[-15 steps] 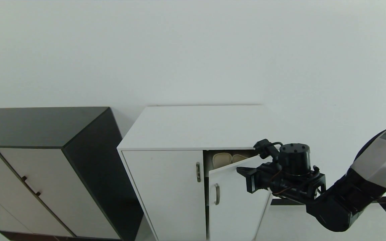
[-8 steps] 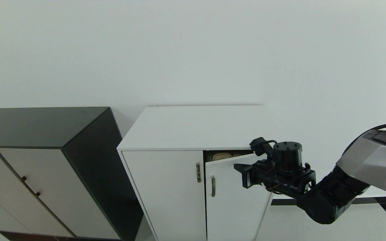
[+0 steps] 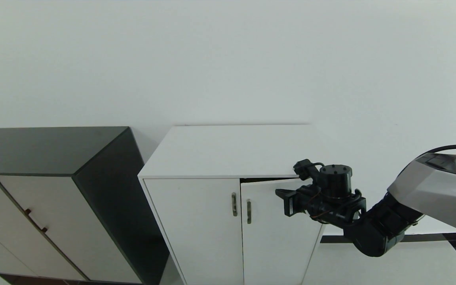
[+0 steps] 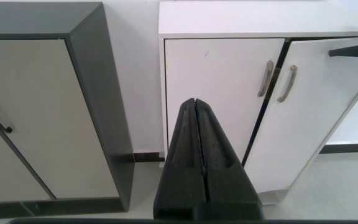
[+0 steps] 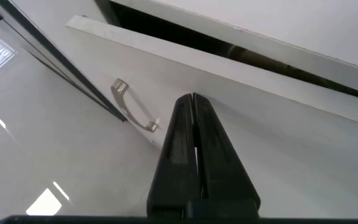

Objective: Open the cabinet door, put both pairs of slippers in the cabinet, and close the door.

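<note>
The cabinet door (image 3: pixel 279 237) is the right-hand door of the white cabinet (image 3: pixel 228 150). It is a tall panel, long axis upright, with its face turned out toward the robot. It hangs from the cabinet's right side, so its free edge and its upright handle (image 3: pixel 248 211) sit at the middle, just beside the left door (image 3: pixel 192 229). It stands almost shut, not quite: a thin dark gap runs between its top edge and the cabinet's top, wider toward the free edge in the head view, and in the left wrist view the panel slants slightly outward.

The right pincer (image 5: pixel 193 99) is pressed together with nothing between its fingers. Its tips are set against the door's face near the top edge, on the hinge side of the handle, pointing into the panel.

The left pincer (image 4: pixel 194 102) is likewise closed and empty. It hangs well back from the cabinet and points toward the shut left door.

A dark cabinet (image 3: pixel 50 149) with pale doors stands to the left of the white one, with a narrow space between them. Both stand on a pale floor (image 4: pixel 328 193).
</note>
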`<state>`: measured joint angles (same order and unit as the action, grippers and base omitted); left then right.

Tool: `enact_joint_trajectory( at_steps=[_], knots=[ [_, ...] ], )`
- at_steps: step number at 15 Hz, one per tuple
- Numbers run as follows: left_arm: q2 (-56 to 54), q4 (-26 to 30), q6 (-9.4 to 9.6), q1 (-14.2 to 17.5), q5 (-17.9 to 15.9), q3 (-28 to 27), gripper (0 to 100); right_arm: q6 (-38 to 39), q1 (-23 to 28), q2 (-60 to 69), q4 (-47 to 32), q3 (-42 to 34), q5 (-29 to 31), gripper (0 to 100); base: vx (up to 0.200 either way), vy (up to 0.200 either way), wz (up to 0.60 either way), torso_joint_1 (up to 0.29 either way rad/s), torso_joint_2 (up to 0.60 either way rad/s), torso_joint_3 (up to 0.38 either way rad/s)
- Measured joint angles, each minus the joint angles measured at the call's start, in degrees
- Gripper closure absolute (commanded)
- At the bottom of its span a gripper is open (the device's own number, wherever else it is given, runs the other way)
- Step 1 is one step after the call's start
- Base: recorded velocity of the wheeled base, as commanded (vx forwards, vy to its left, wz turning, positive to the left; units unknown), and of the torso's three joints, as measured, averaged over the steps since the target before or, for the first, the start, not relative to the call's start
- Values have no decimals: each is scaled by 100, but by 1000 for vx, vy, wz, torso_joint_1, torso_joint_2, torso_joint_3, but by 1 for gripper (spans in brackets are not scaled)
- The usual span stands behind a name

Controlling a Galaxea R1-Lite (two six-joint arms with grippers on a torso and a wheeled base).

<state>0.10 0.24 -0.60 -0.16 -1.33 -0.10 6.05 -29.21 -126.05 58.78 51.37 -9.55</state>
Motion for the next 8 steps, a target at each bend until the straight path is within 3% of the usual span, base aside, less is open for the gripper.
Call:
enact_joint_trajectory(
  at_steps=[8],
  knots=[
    [0, 0, 2, -2, 0, 0, 100, 9, 167, -124, 0, 183, 0, 100, 0, 0, 0, 0, 0, 0]
  ],
)
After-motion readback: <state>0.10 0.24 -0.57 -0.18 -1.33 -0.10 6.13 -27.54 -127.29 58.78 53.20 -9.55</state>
